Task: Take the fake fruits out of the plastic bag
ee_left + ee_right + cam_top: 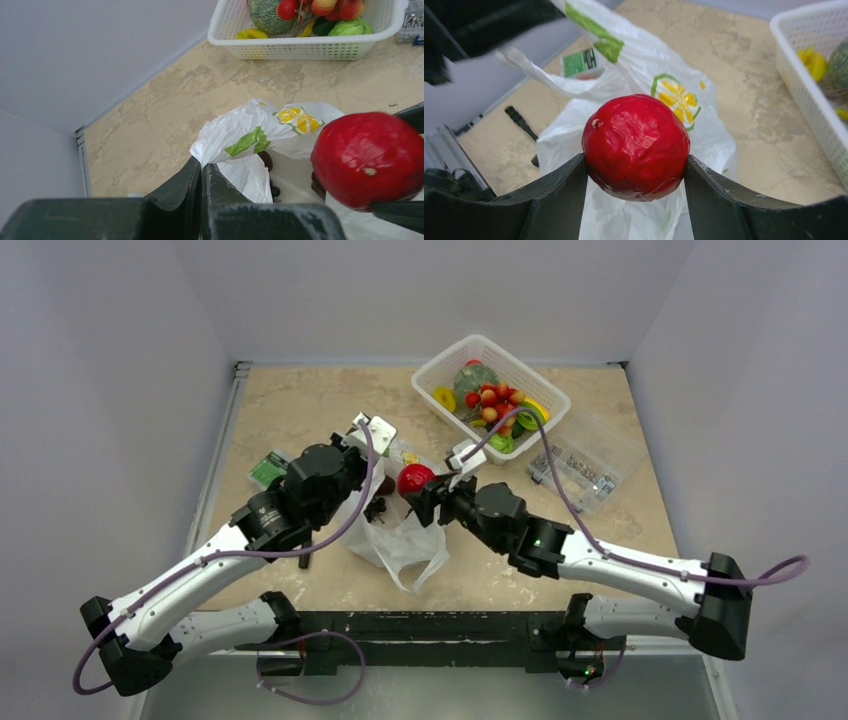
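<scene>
Right jaws: clamped on the round red fruit point(636, 145), held above the plastic bag point(235, 130) (bag resting on the desk point(300, 410)). Left jaws: pinched closed on the bag's raised edge.

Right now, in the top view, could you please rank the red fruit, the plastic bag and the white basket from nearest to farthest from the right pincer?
1. The round red fruit, gripped in the right pincer.
2. The plastic bag, just under it.
3. The white basket, far back right.
</scene>
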Motion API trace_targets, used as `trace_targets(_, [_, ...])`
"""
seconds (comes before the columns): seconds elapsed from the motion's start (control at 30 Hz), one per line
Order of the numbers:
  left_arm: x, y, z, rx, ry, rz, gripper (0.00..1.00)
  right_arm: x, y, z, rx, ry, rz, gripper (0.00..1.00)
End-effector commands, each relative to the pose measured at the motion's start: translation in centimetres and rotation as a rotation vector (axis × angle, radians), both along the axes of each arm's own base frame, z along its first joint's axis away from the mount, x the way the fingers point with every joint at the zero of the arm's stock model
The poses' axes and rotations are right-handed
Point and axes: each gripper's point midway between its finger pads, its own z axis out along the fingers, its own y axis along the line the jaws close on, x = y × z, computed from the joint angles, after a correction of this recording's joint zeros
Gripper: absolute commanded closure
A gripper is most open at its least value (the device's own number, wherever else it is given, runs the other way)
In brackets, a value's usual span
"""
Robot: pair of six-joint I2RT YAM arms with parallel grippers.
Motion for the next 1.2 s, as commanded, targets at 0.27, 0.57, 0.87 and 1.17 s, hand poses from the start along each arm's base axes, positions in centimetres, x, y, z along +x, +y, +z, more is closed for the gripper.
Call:
trace_targets(0.27, [0.5,0.4,1.1,-0.009,-0.043,0.042,1.00,3.2,-9.2,8.8,0.116,-0.205,-0.375,1.00])
trace_targets(0.57, [1.0,0.4,0.5,0.029,-0.025,0.061,1.00,11.7,-11.2,7.2,0.096,-0.087,-0.498,1.00])
trace_targets(0.87, [1.0,0.5,0.5,0.036,-0.031,0.066,1.00,22.3,-8.3,3.8,-0.002,-0.041,-0.551,1.00])
trace_targets(1.17, [1.2,0.4,0.5,0.048,-0.038,0.062,1.00,32.6,-6.7,0.2,-0.109,0.003,-0.553,0.92])
